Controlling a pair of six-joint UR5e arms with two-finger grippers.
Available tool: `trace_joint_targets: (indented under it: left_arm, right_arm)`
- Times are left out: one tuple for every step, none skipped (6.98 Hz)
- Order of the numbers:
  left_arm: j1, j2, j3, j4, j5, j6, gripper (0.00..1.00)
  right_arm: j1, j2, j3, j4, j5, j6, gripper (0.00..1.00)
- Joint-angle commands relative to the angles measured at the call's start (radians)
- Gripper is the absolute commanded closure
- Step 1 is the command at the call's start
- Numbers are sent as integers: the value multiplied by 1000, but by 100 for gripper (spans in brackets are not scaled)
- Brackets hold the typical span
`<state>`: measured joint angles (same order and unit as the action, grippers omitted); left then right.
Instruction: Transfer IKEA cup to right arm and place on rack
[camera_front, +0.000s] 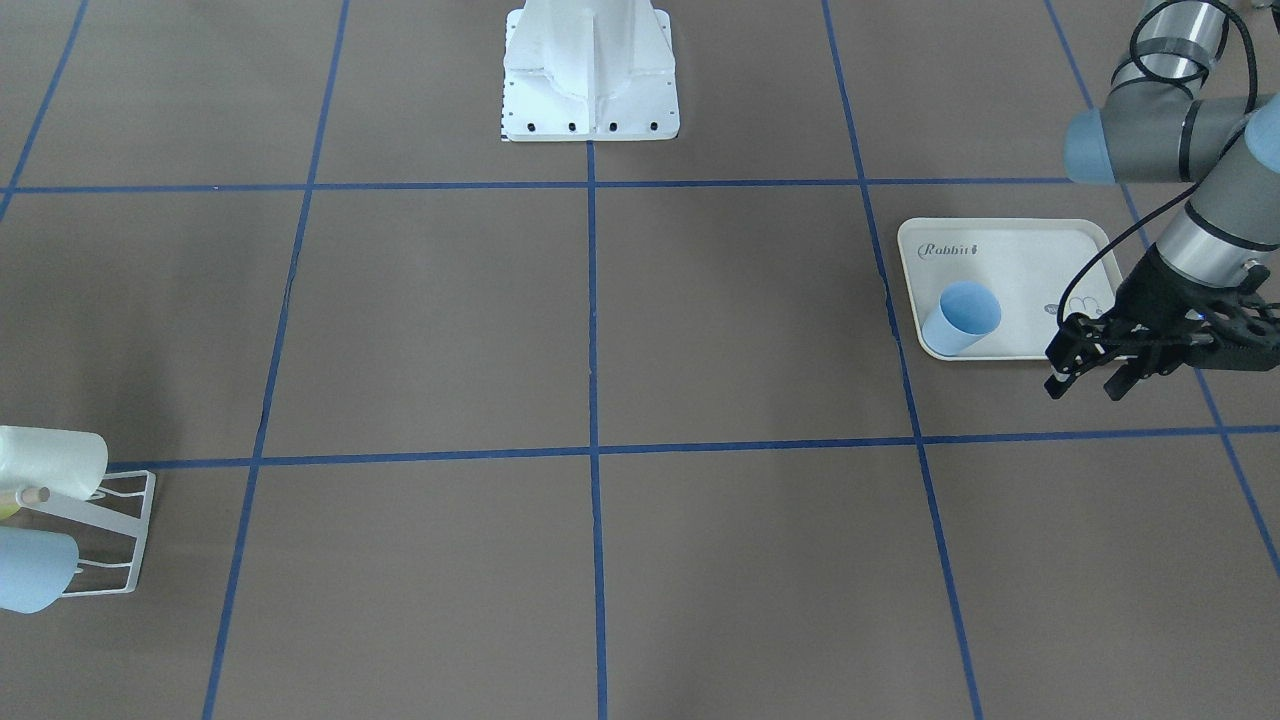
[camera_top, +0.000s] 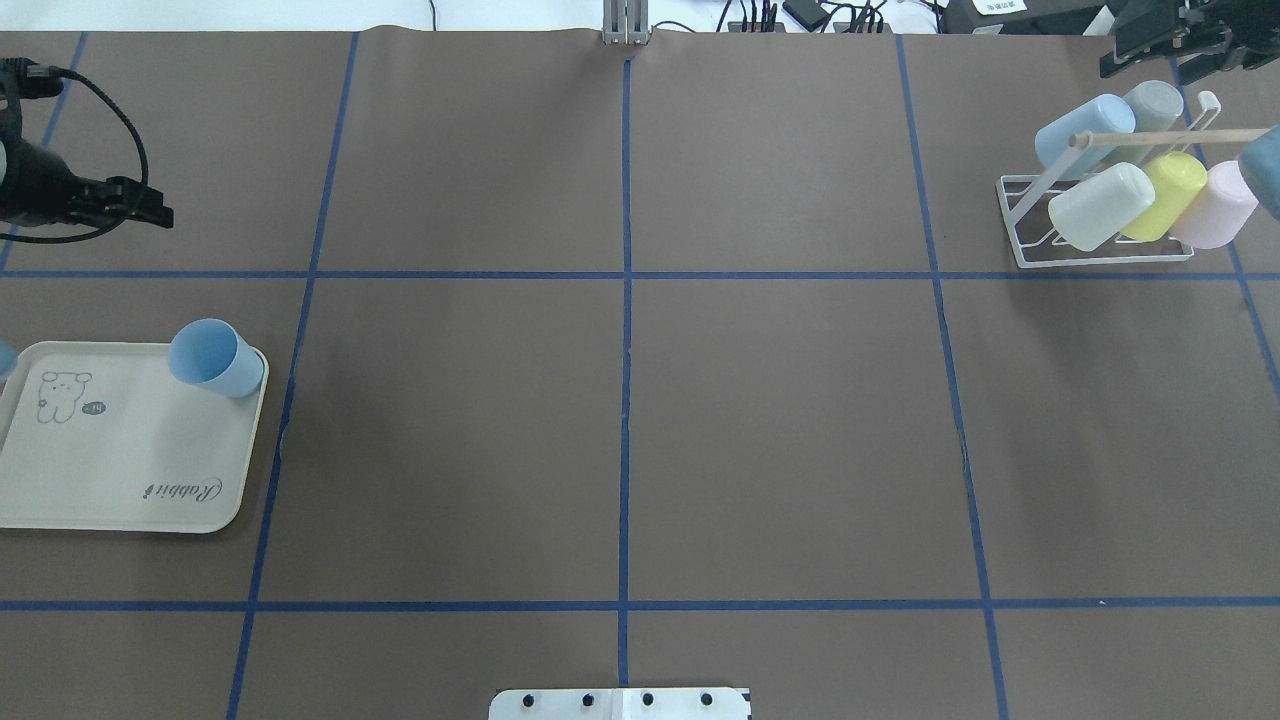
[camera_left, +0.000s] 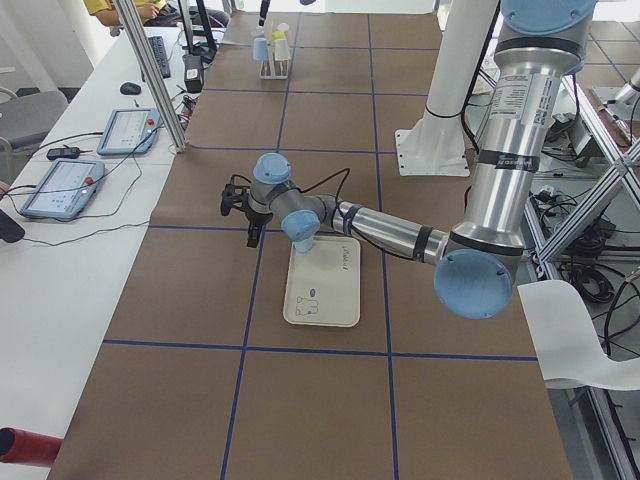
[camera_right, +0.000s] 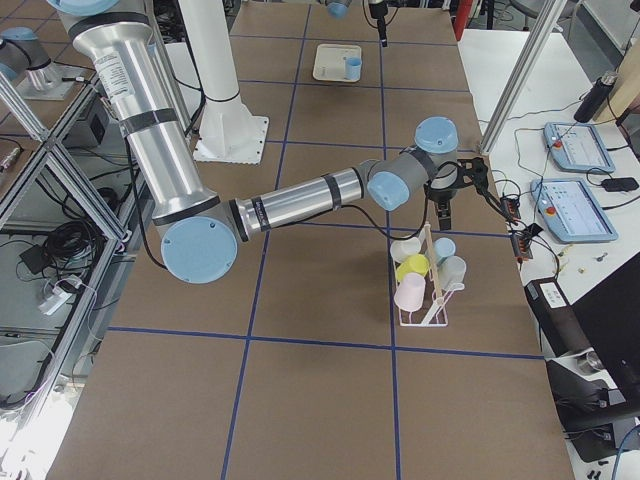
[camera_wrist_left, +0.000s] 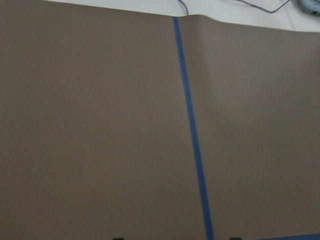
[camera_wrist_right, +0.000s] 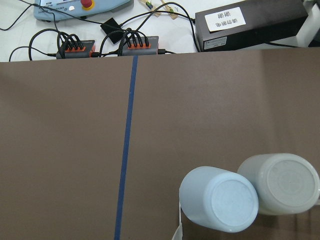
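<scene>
Overhead exterior | IKEA cup (camera_top: 215, 358) is seen upright on a corner of the rabbit-print tray (camera_top: 120, 480), gripped by nothing | left gripper (camera_front: 1083, 388) is held just beside the tray, fingers spread wide, nothing between them | right gripper (camera_right: 445, 200) is poised by the rack (camera_top: 1100, 255) (five cups (camera_top: 1100, 205) hung on it), finger gap cannot be told

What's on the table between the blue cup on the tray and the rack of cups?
Nothing. In the overhead view, only bare brown table with blue tape lines separates the blue cup from the rack.
</scene>
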<state>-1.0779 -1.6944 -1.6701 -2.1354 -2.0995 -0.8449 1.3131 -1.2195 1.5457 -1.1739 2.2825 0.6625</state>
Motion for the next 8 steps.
trace_joint_targets:
  left_arm:
    - [21,97,-77,34,-74,6,18]
    - [65,110,-85,31,-89,4,17]
    - [113,110,-85,31,-86,3,16]
    - [134,110,-83,28,-88,3,15]
    - [165,110,-82,26,-83,4,13]
    - [180,111,-74,25,-82,3,21]
    - [184,111,-68,25,-82,9,84]
    - [194,111,-69,26,-82,4,100]
  right_arm:
    - [0,-38,33,5,11,0,0]
    - [0,-54,42,8,12,2,0]
    - [0,-70,51,11,14,2,0]
    - [0,-77,51,11,12,2,0]
    - [0,-84,53,13,12,0,0]
    - [0,-92,53,13,11,0,0]
    - [0,-97,54,13,11,0,0]
    - [0,-104,56,14,11,0,0]
